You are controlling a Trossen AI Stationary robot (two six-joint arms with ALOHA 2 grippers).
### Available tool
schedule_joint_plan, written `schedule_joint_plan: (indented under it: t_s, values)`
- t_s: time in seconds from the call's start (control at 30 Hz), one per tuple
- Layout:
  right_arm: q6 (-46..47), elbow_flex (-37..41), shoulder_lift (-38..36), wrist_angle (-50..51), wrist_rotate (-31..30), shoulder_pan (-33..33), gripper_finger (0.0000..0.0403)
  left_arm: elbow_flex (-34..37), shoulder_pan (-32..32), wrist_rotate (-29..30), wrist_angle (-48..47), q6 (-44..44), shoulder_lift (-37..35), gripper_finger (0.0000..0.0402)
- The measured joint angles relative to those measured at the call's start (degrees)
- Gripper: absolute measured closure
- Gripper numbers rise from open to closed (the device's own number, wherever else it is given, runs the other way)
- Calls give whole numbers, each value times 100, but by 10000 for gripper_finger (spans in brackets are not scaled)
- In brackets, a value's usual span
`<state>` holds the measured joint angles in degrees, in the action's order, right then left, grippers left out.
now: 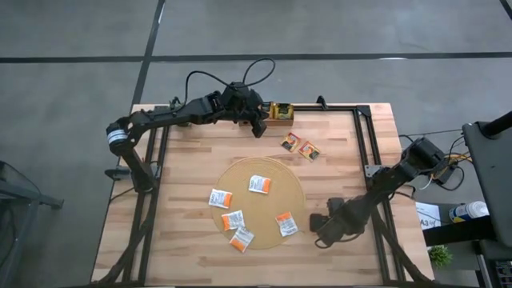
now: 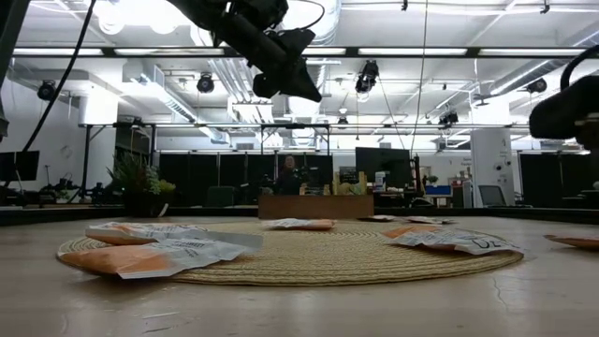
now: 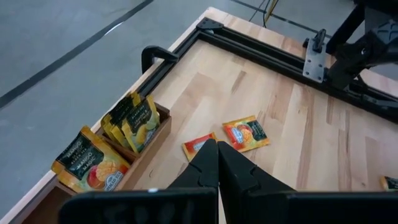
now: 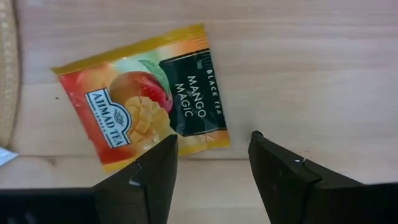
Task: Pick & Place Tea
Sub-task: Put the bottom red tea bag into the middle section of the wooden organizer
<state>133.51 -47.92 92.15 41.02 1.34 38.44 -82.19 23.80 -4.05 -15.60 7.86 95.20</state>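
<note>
Five tea sachets (image 1: 258,185) on the round mat (image 1: 300,188) | step: pick | right gripper (image 4: 211,162) released, jaws straddling a mango sachet (image 4: 146,106) on the table (image 1: 184,160) | left gripper (image 3: 217,163) clenched, empty, near tray (image 3: 158,127) | next: descend, close.

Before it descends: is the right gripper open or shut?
Open. The right gripper shows a clear gap between its fingers, poised over a Mango Magic sachet lying flat on the table.

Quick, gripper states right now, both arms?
Left gripper: shut, holding nothing, above the table's far edge by the wooden tray.
Right gripper: open, empty, fingers over a mango tea sachet.
</note>
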Motion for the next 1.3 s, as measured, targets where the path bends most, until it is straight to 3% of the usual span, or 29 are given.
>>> schedule_joint_plan:
  t_s: [0.4,0.5,0.63,0.67,0.93,1.3]
  values:
    - [-30,-28,451,-90,217,-14,226,0,0,0,204,13,0,401]
    - [-43,-25,459,-127,221,-13,276,0,0,1,206,13,0,401]
    - [-128,-24,506,-174,171,-20,375,0,1,2,208,13,0,401]
    - [-145,-24,508,-176,171,-21,382,0,0,0,210,10,0,401]
    - [-299,-48,425,-38,151,-24,395,0,1,1,212,9,0,401]
    - [-797,-921,25,2074,-588,-19,395,0,4,-190,248,8,-17,401]
